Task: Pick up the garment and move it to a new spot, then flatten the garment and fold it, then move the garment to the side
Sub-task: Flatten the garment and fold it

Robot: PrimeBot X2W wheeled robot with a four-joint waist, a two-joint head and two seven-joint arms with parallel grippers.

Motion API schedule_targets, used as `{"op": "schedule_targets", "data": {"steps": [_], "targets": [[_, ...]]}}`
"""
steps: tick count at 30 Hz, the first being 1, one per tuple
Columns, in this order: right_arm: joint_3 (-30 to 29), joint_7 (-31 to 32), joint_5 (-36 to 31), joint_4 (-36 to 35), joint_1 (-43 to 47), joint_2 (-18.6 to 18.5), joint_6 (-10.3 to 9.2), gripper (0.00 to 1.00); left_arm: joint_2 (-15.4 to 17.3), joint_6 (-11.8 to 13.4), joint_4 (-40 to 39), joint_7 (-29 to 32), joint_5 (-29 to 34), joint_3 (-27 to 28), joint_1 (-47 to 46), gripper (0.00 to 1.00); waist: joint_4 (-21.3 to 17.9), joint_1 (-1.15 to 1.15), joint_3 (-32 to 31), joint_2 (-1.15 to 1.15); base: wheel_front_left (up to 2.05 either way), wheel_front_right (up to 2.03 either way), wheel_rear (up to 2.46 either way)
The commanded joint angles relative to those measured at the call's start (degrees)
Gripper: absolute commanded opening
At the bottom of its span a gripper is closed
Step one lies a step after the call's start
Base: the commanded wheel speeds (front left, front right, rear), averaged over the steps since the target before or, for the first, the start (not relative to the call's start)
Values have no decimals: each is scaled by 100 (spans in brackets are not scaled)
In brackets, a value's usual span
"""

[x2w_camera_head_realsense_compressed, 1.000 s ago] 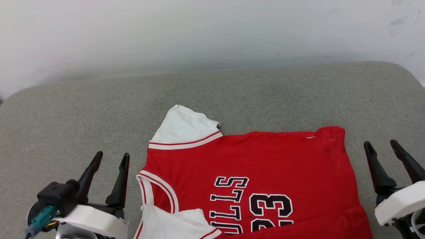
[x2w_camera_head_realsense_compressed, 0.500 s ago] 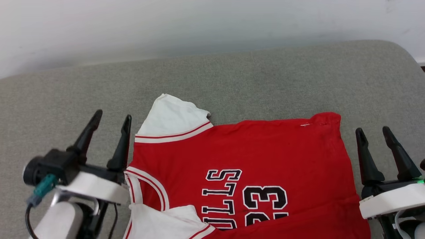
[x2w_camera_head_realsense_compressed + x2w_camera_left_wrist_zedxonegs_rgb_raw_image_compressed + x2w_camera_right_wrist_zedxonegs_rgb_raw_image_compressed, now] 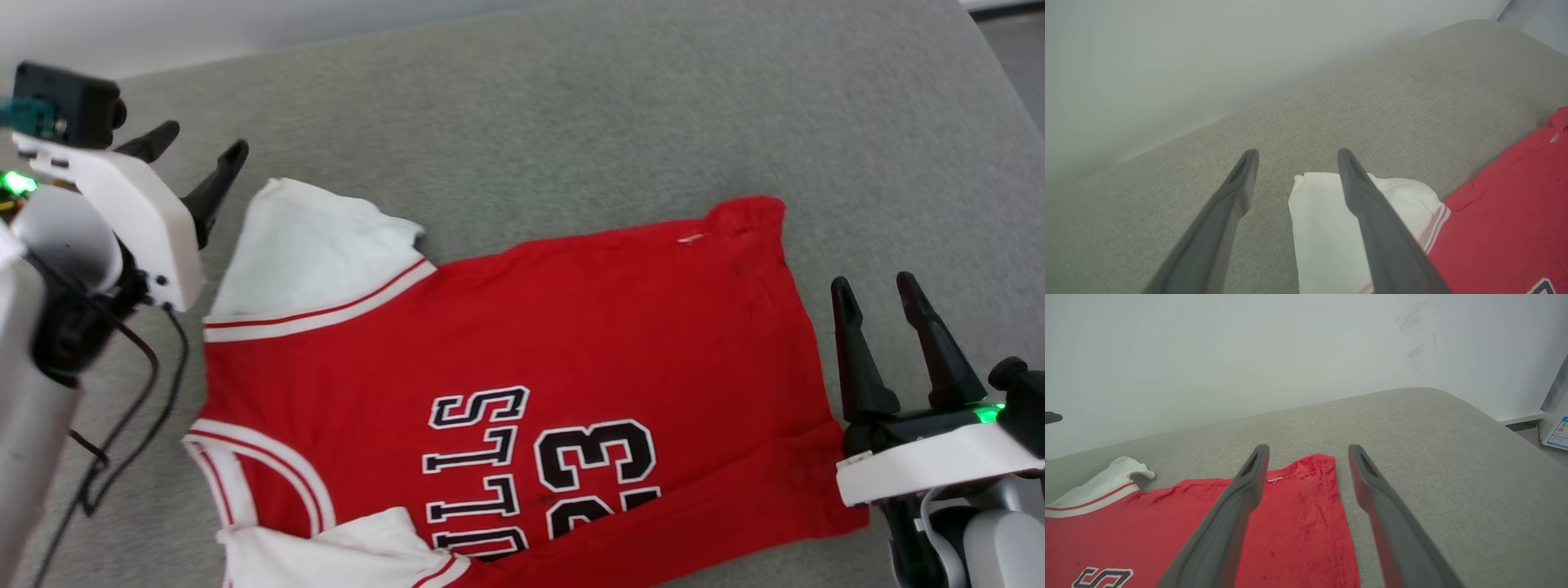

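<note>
The garment (image 3: 571, 327), a red jersey with white sleeves, striped trim and black lettering with 23, lies spread front-up on the grey cushion (image 3: 531, 106). Its far white sleeve (image 3: 310, 245) points up-left. My left gripper (image 3: 204, 155) is raised at the upper left, open and empty, beside that sleeve. In the left wrist view its fingers (image 3: 1241, 183) straddle the sleeve's corner (image 3: 1323, 220) from above. My right gripper (image 3: 878, 290) stands open and empty just right of the garment's hem edge. The right wrist view shows the hem corner (image 3: 1306, 477) between its fingers (image 3: 1249, 486).
A pale wall (image 3: 1249, 347) runs behind the cushion. The cushion's rounded right end (image 3: 1474, 424) drops off toward floor (image 3: 1012, 41) where a paper (image 3: 1557, 433) lies. A black cable (image 3: 122, 425) hangs from my left arm over the cushion.
The head camera has tilted down and turned, so the whole scene shifted. My left gripper has come down a little and gone forward to the far sleeve. The garment lies as before.
</note>
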Motion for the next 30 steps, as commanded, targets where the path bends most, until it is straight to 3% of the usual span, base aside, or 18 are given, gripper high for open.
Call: {"op": "schedule_targets", "data": {"steps": [1, 6, 11, 15, 22, 23, 24, 30], "targets": [[18, -78, -28, 64, -103, 69, -2, 100, 129, -29, 146, 388, -85, -66, -187, 100, -324, -1, 312, 0, 0, 0, 0], [199, -247, -23, 294, -175, 177, -2, 100, 342, 54, 583, 2007, -563, -174, -757, 100, -580, -1, 571, 0, 0, 0, 0], [337, -379, 133, 421, -286, 262, -2, 100, 495, 168, 764, 3017, -744, -273, -1146, 100, -758, -1, 790, 0, 0, 0, 0], [425, -442, 170, 511, -356, 296, -2, 100, 613, 284, 794, 3492, -743, -357, -1243, 100, -853, -1, 926, 0, 0, 0, 0], [498, -526, 195, 671, -425, 330, -2, 100, 695, 375, 817, 3617, -623, -504, -1040, 100, -917, -1, 1045, 0, 0, 0, 0], [500, -525, 191, 692, -425, 331, -2, 100, 696, 385, 819, 3600, -608, -515, -1013, 67, -912, -1, 1051, 0, 0, 0, 0], [501, -524, 180, 707, -437, 332, -2, 100, 690, 380, 817, 3601, -608, -529, -982, 0, -901, -1, 1054, 0, 0, 0, 0], [473, -437, 84, 748, -451, 309, -2, 100, 523, 379, 785, 3144, -684, -399, -976, 0, -743, -1, 913, 0, 0, 0, 0]]}}
